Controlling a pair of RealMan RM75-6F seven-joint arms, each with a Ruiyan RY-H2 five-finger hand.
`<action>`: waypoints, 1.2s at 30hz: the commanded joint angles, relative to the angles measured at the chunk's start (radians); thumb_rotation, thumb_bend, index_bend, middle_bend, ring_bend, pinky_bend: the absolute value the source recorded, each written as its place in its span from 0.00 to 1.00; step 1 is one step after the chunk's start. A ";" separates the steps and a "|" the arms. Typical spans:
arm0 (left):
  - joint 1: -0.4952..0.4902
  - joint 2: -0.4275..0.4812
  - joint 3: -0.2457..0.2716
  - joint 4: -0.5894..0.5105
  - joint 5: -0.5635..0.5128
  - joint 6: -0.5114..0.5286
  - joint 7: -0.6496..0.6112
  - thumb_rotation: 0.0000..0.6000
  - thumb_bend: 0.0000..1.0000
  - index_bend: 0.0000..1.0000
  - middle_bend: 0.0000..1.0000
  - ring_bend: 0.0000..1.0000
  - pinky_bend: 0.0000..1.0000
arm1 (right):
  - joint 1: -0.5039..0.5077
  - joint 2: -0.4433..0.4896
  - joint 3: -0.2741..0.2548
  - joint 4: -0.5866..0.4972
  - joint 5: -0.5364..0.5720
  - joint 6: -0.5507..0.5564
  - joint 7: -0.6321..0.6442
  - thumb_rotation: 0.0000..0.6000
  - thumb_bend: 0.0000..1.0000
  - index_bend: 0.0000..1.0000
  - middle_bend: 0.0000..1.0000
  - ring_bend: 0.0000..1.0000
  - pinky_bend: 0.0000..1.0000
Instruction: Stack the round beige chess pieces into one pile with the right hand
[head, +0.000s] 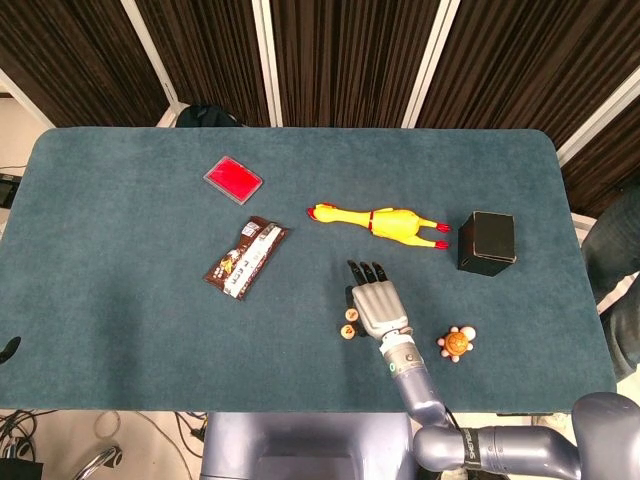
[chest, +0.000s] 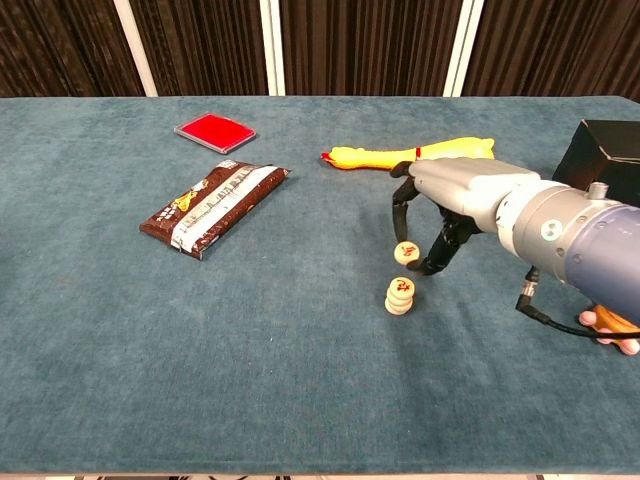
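Note:
A small pile of round beige chess pieces (chest: 400, 296) stands on the blue table (chest: 300, 380); in the head view the pile (head: 343, 331) shows just left of my right hand (head: 376, 307). My right hand (chest: 440, 205) pinches one more beige piece (chest: 405, 253) with red marking between thumb and fingers. That piece (head: 351, 316) hangs a little above the pile, slightly to its right. Of my left hand only a dark fingertip is visible, at the left edge of the head view.
A yellow rubber chicken (chest: 410, 156) lies behind the hand. A black box (chest: 605, 160) stands at the right, a brown snack packet (chest: 213, 207) and a red flat case (chest: 214, 131) at the left. A small orange toy (head: 456, 343) sits right of the forearm.

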 joint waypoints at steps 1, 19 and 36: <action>0.000 0.000 0.000 -0.001 0.000 0.001 -0.001 1.00 0.19 0.12 0.00 0.00 0.07 | 0.007 0.002 -0.011 -0.025 0.007 0.016 -0.015 1.00 0.34 0.55 0.00 0.00 0.00; -0.001 0.001 -0.001 0.003 -0.004 -0.004 -0.004 1.00 0.19 0.12 0.00 0.00 0.07 | 0.028 -0.010 -0.037 -0.045 0.044 0.049 -0.045 1.00 0.34 0.55 0.00 0.00 0.00; -0.001 0.000 0.000 0.004 -0.004 -0.004 -0.001 1.00 0.19 0.12 0.00 0.00 0.07 | 0.034 -0.009 -0.056 -0.052 0.051 0.057 -0.035 1.00 0.34 0.55 0.00 0.00 0.00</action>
